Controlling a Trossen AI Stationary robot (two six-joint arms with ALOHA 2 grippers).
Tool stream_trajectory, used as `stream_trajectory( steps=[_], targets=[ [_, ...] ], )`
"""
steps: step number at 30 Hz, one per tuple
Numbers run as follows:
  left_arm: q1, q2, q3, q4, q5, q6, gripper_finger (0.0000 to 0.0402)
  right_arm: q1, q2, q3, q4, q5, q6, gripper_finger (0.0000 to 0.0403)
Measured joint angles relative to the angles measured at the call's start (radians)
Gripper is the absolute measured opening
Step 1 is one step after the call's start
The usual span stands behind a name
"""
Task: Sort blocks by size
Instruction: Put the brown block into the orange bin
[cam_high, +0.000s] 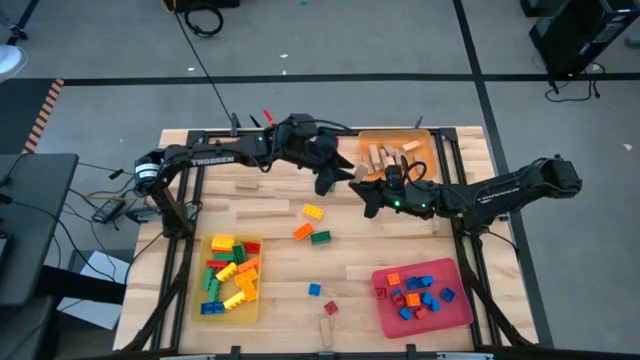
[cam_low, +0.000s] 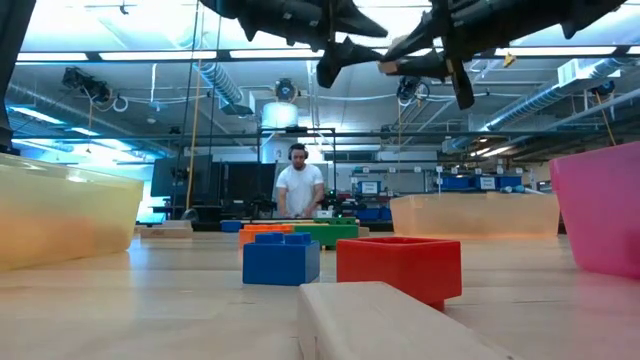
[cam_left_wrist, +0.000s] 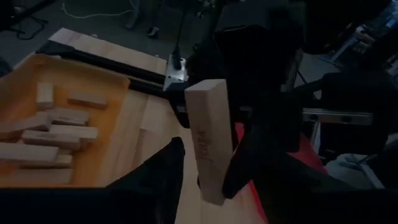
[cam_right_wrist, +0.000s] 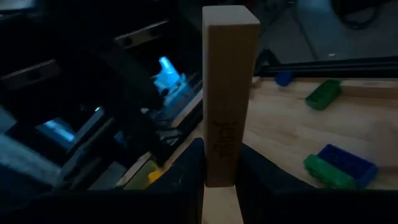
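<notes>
Right gripper (cam_right_wrist: 219, 177) pinches the long wooden block (cam_right_wrist: 229, 93) by its lower end while the left gripper (cam_left_wrist: 205, 171) spreads beside it — light, stiff, smooth-sided, likely best gripped across its flat faces.

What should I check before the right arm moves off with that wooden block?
1. Right gripper shut on wooden block: ok.
2. Block straight between its fingers: ok.
3. Left gripper open, gap showing beside block: ok on one side, other side cannot tell.
4. Left gripper out of the way: not ok, it is close alongside.
5. Orange tray of wooden pieces has bare floor: ok.
</notes>
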Motion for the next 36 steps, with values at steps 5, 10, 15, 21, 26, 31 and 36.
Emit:
stream_trajectory(
  steps=[5, 10, 15, 21, 26, 31, 36],
  targets=[
    [0.060, 0.000, 0.000, -0.074, -0.007, 0.001, 0.0188, -0.070, -0.017, 0.010, -0.124, -0.037, 0.067, 0.0071],
    [0.107, -0.003, 0.000, -0.153, -0.100, 0.055, 0.0188, -0.204, -0.024, 0.126, -0.497, -0.158, 0.083, 0.0071],
    [0.105, -0.050, 0.000, -0.213, -0.256, 0.132, 0.0188, -0.412, -0.015, 0.222, -0.786, -0.336, 0.027, 0.0071],
    [0.101, -0.121, -0.053, -0.214, -0.271, 0.148, 0.0188, -0.687, -0.011, 0.233, -1.015, -0.490, -0.035, 0.0071],
    [0.079, -0.192, -0.185, -0.153, -0.306, 0.068, 0.0188, -0.856, 0.024, 0.233, -1.123, -0.559, -0.157, 0.0071],
    [0.035, -0.273, -0.330, -0.037, -0.397, -0.040, 0.0188, -0.962, 0.147, 0.233, -1.150, -0.615, -0.276, 0.0071],
    [-0.014, -0.325, -0.408, 0.007, -0.464, -0.121, 0.0188, -1.004, 0.296, 0.253, -1.157, -0.614, -0.378, 0.0071]
  ],
)
